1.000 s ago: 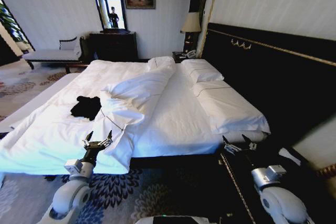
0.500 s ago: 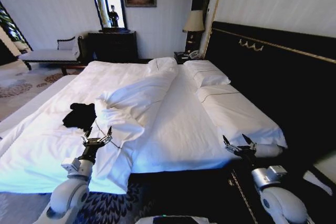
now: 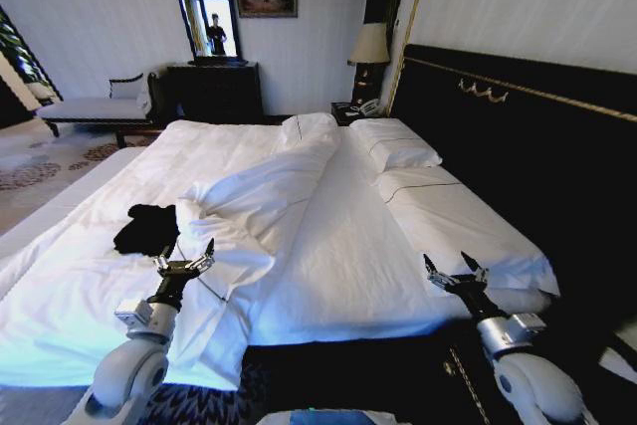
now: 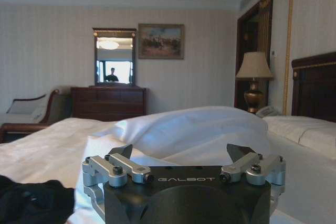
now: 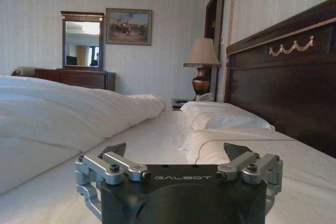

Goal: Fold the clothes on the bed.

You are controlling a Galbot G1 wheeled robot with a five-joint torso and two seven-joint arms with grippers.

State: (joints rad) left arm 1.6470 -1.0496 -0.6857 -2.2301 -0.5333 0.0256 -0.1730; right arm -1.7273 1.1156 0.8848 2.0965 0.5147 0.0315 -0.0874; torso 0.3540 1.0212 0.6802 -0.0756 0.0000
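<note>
The clothes (image 3: 145, 229) lie as a small crumpled black heap on the left part of the bed (image 3: 338, 246), on the white duvet; in the left wrist view the clothes (image 4: 31, 203) sit just beside the gripper. My left gripper (image 3: 183, 261) (image 4: 181, 156) hovers open over the duvet's near left edge, a little right of the black heap, holding nothing. My right gripper (image 3: 455, 271) (image 5: 176, 153) is open over the near right side of the bed, close to the pillows, empty as well.
A rumpled ridge of duvet (image 3: 259, 186) runs down the bed's middle. Pillows (image 3: 403, 151) lie by the dark headboard (image 3: 518, 136). A dresser with mirror (image 3: 214, 87), a lamp (image 3: 370, 47) and a chaise bench (image 3: 95, 106) stand at the far wall.
The whole picture has shifted: the camera has come closer to the bed and less of the carpet is in sight. Both grippers now hang over the mattress, still open.
</note>
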